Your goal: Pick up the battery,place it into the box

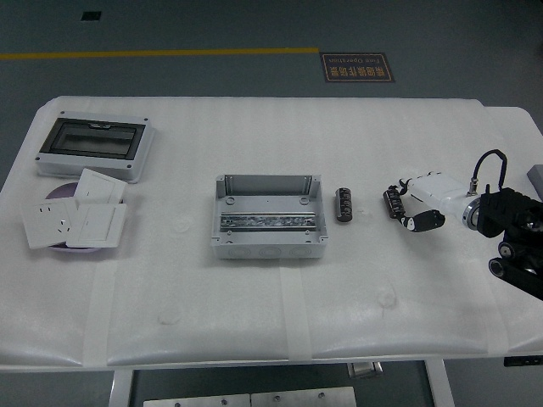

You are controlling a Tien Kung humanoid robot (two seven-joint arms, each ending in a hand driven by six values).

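Observation:
The battery [344, 206] is a small dark ribbed piece lying on the white table [254, 314], just right of the box. The box [270, 216] is a grey open enclosure with a metal rail inside, at the table's middle. My right hand [405, 212] has a white palm and black fingers. It comes in from the right edge and hovers low over the table, a short way right of the battery and apart from it. Its fingers [392, 204] are loosely spread and hold a second battery. The left arm is out of view.
A grey distribution box with a dark see-through lid [93, 148] stands at the back left. Several white switch and socket panels [75, 219] are piled on a purple plate at the left. A grey object [534, 180] shows at the right edge.

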